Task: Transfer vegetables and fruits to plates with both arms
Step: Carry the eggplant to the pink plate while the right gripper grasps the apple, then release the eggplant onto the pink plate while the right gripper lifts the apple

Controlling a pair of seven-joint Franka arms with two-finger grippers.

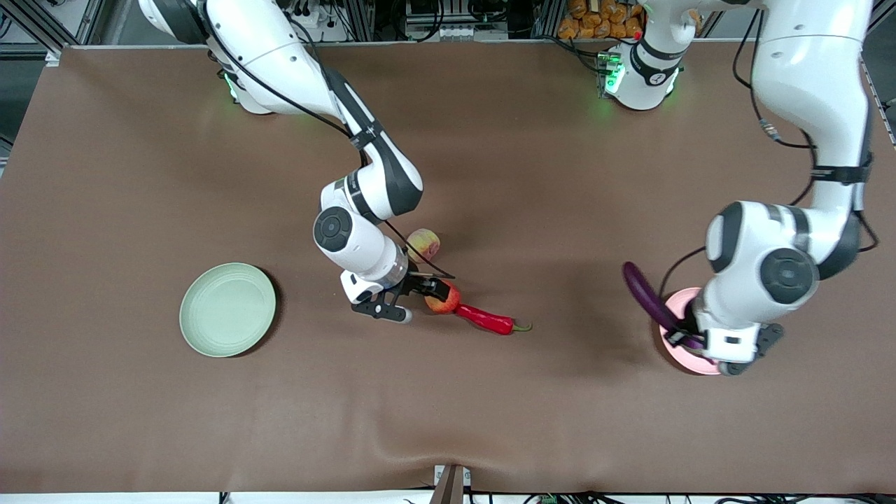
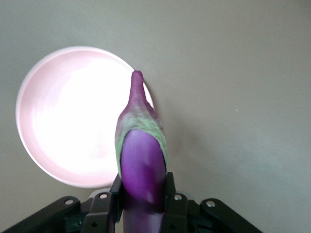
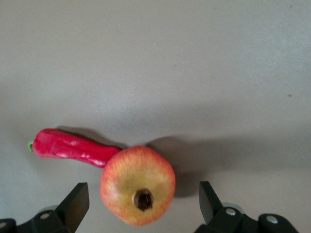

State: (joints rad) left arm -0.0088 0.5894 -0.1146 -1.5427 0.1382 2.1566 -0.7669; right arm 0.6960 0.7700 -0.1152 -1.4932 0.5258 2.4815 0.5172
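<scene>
Fingers [image 3: 77, 201] of the right gripper [image 3: 143, 206] spread wide around the round red-orange pomegranate [image 3: 138, 185] on the bench, beside the shiny red chili pepper [image 3: 73, 146]. Left gripper [image 2: 142, 201] clamps the long glossy purple eggplant [image 2: 141, 160] above the pale pink round plate [image 2: 53, 160].

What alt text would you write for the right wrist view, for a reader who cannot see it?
The right gripper, fingers open, is above a round red-orange pomegranate lying on the brown table, with one finger on each side of the fruit and not touching it. A shiny red chili pepper lies beside the pomegranate, its tip against the fruit.
</scene>
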